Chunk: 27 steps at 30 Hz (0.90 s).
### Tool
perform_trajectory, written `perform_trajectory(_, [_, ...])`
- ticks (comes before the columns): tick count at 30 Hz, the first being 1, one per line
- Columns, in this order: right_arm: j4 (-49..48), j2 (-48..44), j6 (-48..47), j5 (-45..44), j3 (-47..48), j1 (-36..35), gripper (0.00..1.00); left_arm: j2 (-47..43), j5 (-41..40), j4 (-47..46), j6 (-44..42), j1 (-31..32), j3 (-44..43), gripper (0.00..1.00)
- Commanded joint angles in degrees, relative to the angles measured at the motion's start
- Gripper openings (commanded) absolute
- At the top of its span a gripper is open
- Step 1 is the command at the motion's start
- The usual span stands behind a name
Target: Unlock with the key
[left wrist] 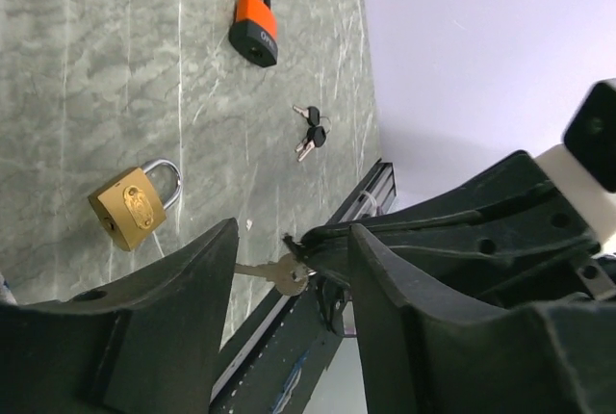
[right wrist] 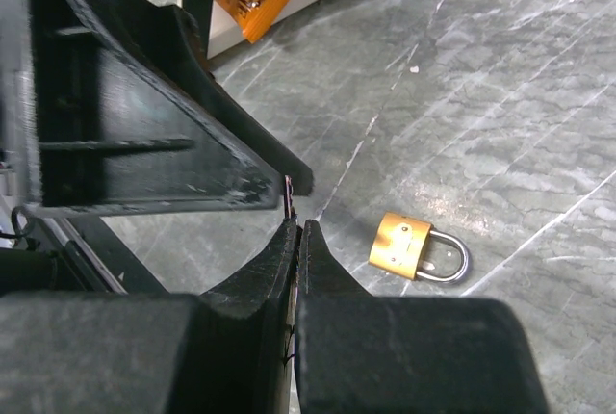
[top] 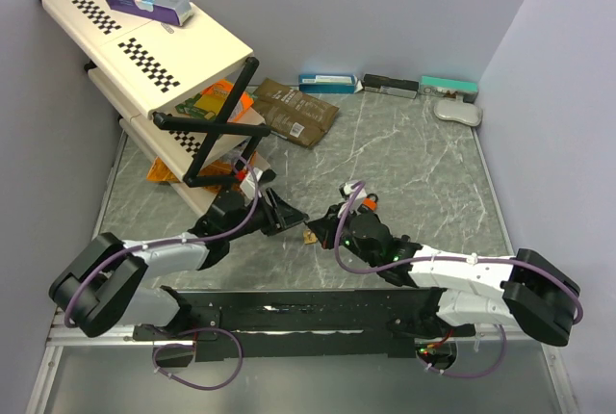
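left gripper [left wrist: 294, 233]: nearest the lens; jaws stood roughly half apart, key laid across the gap, nothing seen clamped
right gripper [right wrist: 296, 231]: fingers pressed shut, key head pinched at the tips; best seen from the left wrist view
key [left wrist: 274, 276]: held off the table [left wrist: 96, 67], between the two grippers, blade pointed toward one finger of the left gripper; contact with that finger cannot be told
key look: small, flat, pale brass tone; only a thin edge is shown to the right wrist camera
brass padlock [left wrist: 135, 205]: laid flat on the table just beyond the grippers, apart from both; shackle seated, no key inserted
orange padlock [left wrist: 255, 34]: farther out, laid flat, shackle appears seated
spare keys [left wrist: 310, 133]: small black-headed bunch on the table past the brass padlock, touched by nothing
done: key is up off the table and gripped; a handover or regrip between the arms is judged to be in hand
left: key to be settled in one grip, lock to be steadied, blade to be lined up with the keyway, inserted, turned, shackle released
progress: judged early, no lock opened
target lock: brass padlock is judged likelier, being nearer and matched in colour; not confirmed
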<state>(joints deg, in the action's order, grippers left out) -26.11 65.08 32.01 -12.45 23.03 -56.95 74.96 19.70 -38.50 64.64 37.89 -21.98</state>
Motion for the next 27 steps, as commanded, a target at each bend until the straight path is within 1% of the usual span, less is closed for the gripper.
perform_trajectory(1, [-2.11,-2.15,0.69,-0.74,-0.53,0.17,0.0,1.42,1.48,-4.12,1.1,0.87,-2.98,0.54])
perform_trajectory(4, [-1.75,-1.98,0.42,-0.82,-0.35,0.17,0.0,2.47,1.83,-4.74,1.19,1.13,-3.6,0.47])
perform_trajectory(5, [-1.75,-1.89,0.51,-0.74,-0.35,0.17,0.0,2.65,1.83,-4.74,1.28,1.22,-3.69,0.43])
perform_trajectory(7, [-1.93,-1.62,0.51,-0.56,-0.35,0.26,0.0,2.91,1.66,-4.92,1.28,1.4,-3.86,0.4])
perform_trajectory(10, [-2.02,-1.27,0.51,-0.47,-0.26,0.17,0.0,3.26,1.92,-5.0,1.45,1.4,-3.95,0.3])
perform_trajectory(11, [-2.02,-1.27,0.51,-0.56,-0.26,0.17,0.0,3.35,1.92,-4.92,1.54,1.49,-3.95,0.24])
perform_trajectory(13, [-2.02,-1.18,0.51,-0.56,-0.26,0.26,0.0,3.61,2.09,-4.83,1.71,1.49,-4.04,0.17])
perform_trajectory(17, [-1.84,-1.18,0.6,-0.82,-0.09,0.17,0.0,4.23,2.44,-5.09,1.98,1.49,-4.13,0.13])
perform_trajectory(18, [-1.75,-1.1,0.6,-0.91,-0.09,0.17,0.0,4.32,2.53,-5.35,1.98,1.66,-4.13,0.1])
perform_trajectory(19, [-1.75,-1.01,0.68,-0.82,-0.09,0.17,0.0,4.58,2.53,-5.36,1.98,1.75,-4.13,0.04])
perform_trajectory(20, [-1.75,-1.01,0.69,-0.74,0.0,0.26,0.0,4.67,2.79,-5.53,1.98,1.75,-4.13,0.01])
perform_trajectory(24, [-0.61,-0.83,0.42,1.1,0.62,0.78,0.0,4.76,3.06,-6.32,1.72,1.75,-4.04,0.01])
perform_trajectory(25, [-0.61,-0.74,0.42,3.46,0.7,1.22,0.01,4.41,2.8,-5.8,1.45,1.75,-4.04,0.01])
perform_trajectory(26, [-0.87,-0.74,0.51,5.48,0.53,2.7,0.08,4.06,2.19,-4.93,-0.03,1.75,-4.3,0.01])
perform_trajectory(27, [-1.05,-0.74,0.51,7.33,0.35,3.59,0.13,3.62,0.88,-3.7,-1.17,1.66,-4.56,0.01])
